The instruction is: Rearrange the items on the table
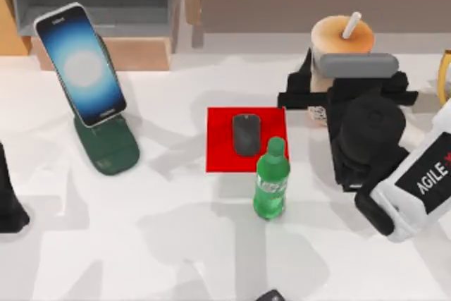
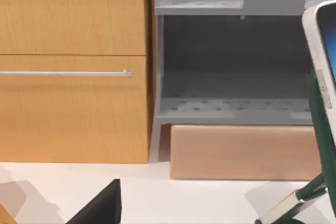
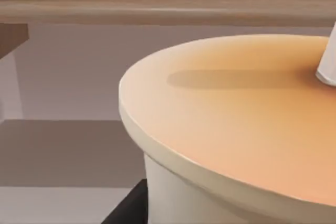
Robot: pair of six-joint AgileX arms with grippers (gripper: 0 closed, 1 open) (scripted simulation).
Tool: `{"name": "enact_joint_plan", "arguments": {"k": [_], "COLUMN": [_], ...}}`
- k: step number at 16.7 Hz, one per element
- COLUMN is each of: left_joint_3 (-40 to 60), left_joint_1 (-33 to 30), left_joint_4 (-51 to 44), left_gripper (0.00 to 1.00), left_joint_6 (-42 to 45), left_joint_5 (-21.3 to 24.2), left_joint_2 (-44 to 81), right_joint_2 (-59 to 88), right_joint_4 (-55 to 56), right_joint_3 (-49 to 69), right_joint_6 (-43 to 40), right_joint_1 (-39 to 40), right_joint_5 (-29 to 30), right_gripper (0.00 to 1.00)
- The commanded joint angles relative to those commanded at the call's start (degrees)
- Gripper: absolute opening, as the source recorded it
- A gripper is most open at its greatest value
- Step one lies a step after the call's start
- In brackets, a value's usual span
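Items for the rearrange sit on a wide white marbled counter (image 1: 176, 244). Largest first: silver-white smartphone with a glowing blue-white screen (image 1: 81, 63), propped tilted on a dark green stand (image 1: 107, 147) at the counter's left rear, near the wood-and-grey shelf units (image 2: 236, 66). Tall tan bubble-tea cup with a white straw (image 1: 341, 36) stands upright at the right rear. Small dark grey oval computer mouse (image 1: 246, 134) lies on a flat red square mat (image 1: 222, 142) mid-counter, long axis front to back; a green soda bottle (image 1: 271, 180) stands at the mat's front right corner.

Key relation: my right claw (image 1: 331, 93) is right at the cup, fingers reaching round its body below the lid, arm coming in from the right front. Right wrist view has the lid top (image 3: 236, 108) very close. Judging by that, cup is the current target.

Can't tell whether the right claw is closed on the cup or just flanking it; the wrist body hides the cup's lower part. Left claw (image 1: 8, 202) parked at the left edge, cut off, state unreadable.
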Motion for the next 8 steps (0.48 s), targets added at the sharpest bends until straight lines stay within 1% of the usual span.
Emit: {"name": "enact_joint_plan", "arguments": {"k": [5,8], "left_joint_3": [0.0,0.0], "left_joint_1": [0.0,0.0], "left_joint_4": [0.0,0.0], "left_gripper": [1.0,1.0], "left_joint_6": [0.0,0.0], "left_joint_5": [0.0,0.0], "left_joint_2": [0.0,0.0], "right_joint_2": [-0.3,-3.8], "right_joint_4": [-0.3,-1.3], "right_joint_3": [0.1,2.6], "right_joint_6": [0.1,0.4], "right_joint_1": [0.0,-0.2], "right_joint_5": [0.0,-0.6], "right_gripper": [0.0,0.0]}}
